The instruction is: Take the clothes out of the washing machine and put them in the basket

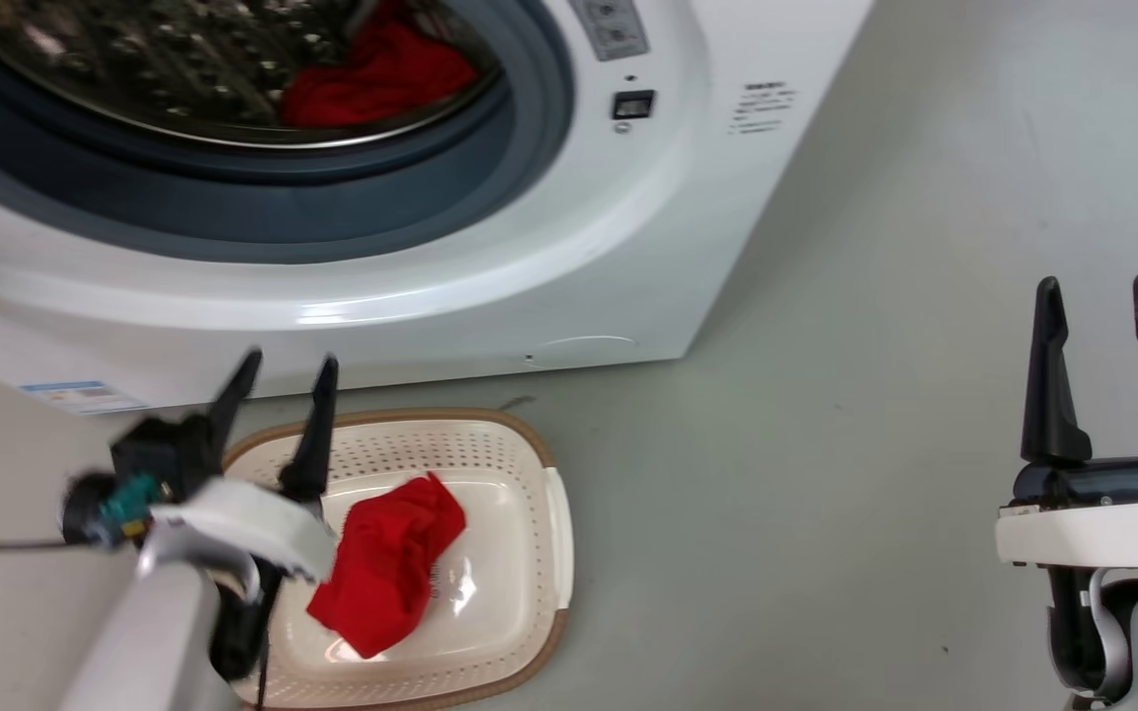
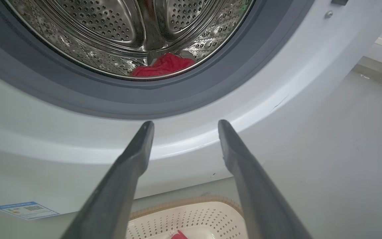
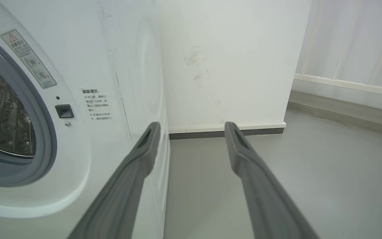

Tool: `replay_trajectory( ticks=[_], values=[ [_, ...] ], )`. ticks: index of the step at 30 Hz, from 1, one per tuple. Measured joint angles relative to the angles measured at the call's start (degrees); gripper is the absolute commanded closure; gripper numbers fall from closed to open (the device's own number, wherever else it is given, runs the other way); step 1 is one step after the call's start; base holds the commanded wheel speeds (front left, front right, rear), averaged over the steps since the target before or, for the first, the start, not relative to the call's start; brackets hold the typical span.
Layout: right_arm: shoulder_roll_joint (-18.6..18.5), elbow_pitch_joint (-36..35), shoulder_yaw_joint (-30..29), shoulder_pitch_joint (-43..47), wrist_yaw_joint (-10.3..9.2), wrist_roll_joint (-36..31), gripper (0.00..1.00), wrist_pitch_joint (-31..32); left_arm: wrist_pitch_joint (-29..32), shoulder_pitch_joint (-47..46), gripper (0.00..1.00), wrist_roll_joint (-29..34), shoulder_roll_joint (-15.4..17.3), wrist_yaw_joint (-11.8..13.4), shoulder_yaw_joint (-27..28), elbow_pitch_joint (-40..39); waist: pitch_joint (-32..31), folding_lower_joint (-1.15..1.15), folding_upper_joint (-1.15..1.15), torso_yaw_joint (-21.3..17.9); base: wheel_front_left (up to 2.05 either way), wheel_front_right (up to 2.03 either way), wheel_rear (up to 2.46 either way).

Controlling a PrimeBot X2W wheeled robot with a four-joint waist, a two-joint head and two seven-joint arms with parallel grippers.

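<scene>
The white washing machine (image 1: 569, 247) stands open, its steel drum (image 2: 118, 30) in sight. Red clothes (image 1: 376, 74) lie in the drum's lower right part, seen too as red clothes (image 2: 162, 66) in the left wrist view. A second piece of red clothes (image 1: 386, 563) lies inside the cream basket (image 1: 544, 553) on the floor in front of the machine. My left gripper (image 1: 283, 380) hovers open over the basket's left rim, empty, fingers pointing toward the machine's front. My right gripper (image 1: 1102, 301) stands open and empty over bare floor at the right, well away from both.
Grey floor (image 1: 875, 415) stretches to the right of the machine and basket. A white wall (image 3: 227, 66) with a dark skirting strip stands behind the machine's right side. A blue label (image 1: 80, 395) sits on the machine's lower front.
</scene>
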Motion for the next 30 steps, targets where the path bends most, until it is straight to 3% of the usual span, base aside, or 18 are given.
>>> replay_trajectory(
  ticks=[4,10,22,26,30],
  values=[
    [-0.03,-0.04,1.44,-0.24,0.0,1.16,0.0,0.0,2.09,-5.02,0.0,0.08,3.16,-0.16,-0.79,-0.99,1.35,0.0,0.0,-2.33,0.0,0.0,0.0],
    [-0.03,-0.89,3.7,-1.71,0.0,4.01,0.0,0.0,11.51,-15.79,0.0,-0.87,8.39,-0.23,-1.13,-1.47,5.35,0.01,0.0,-5.98,0.0,0.0,0.0],
    [-0.09,-1.49,5.05,-4.83,0.0,9.67,0.0,0.0,38.1,-48.57,0.0,-1.62,17.22,-0.24,-4.61,8.06,17.5,0.01,0.0,-12.18,0.0,0.0,0.0],
    [0.0,-1.43,8.22,-6.46,0.0,11.66,0.0,0.0,47.32,-58.57,0.0,-3.31,20.52,-0.24,-5.26,12.51,20.47,0.02,0.0,-15.1,0.0,0.0,0.0],
    [-0.09,-2.3,9.45,-6.65,0.0,13.41,0.0,0.0,54.43,-67.93,0.0,-2.58,21.64,-0.14,-6.04,16.0,22.85,0.02,0.0,-17.93,0.0,0.0,0.0]
  ],
)
